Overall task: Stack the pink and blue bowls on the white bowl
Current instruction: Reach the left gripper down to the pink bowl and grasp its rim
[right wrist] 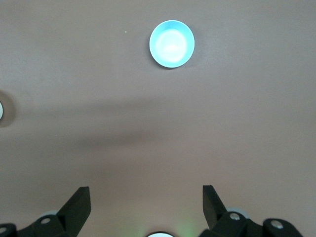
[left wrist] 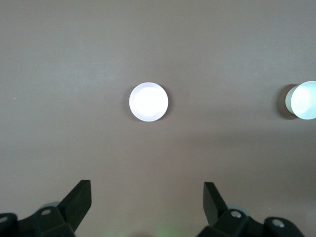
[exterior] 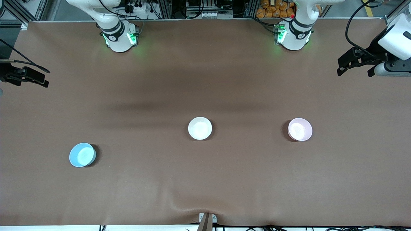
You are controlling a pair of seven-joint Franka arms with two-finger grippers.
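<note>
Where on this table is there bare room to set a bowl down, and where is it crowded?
Bare cloth lies between the white bowl and the pink bowl, between white and the blue bowl, and from all three up to the arm bases. Nowhere crowded: the bowls stand apart, and the left pincer and right pincer wait open at the table ends.

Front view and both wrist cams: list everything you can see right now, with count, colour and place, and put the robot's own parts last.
white bowl: one, white, mid-table, upright, nothing stacked on it.
pink bowl: one, pale pink, beside the white bowl toward the left arm's end of the table, apart from it.
blue bowl: one, light blue, toward the right arm's end, nearer the front camera than the other two bowls.
table: one, covered in brown, wrinkled at the edge nearest the front camera.
left gripper: one, black, open, holding nothing, waiting over the table's edge at the left arm's end.
right gripper: one, black, open, holding nothing, waiting over the table's edge at the right arm's end.
</note>
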